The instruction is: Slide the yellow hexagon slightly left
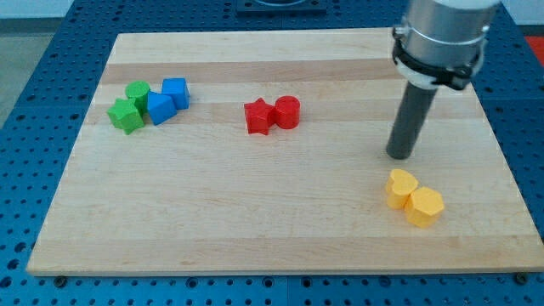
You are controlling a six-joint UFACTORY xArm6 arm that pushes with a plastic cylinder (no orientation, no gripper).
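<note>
My tip (pixel 399 155) rests on the wooden board (pixel 255 229), just above the yellow pair toward the view's top and apart from it. The rod is bare, with no jaws to spread or press. The yellow hexagon (pixel 424 206) lies near the board's lower right, touching a yellow heart-like block (pixel 400 188) on its upper left; that shape is hard to make out. At centre a red star (pixel 257 116) touches a red cylinder (pixel 287 111). At upper left cluster a green star (pixel 126 116), green cylinder (pixel 138 92), blue triangle (pixel 158 108) and blue cube (pixel 176 92).
</note>
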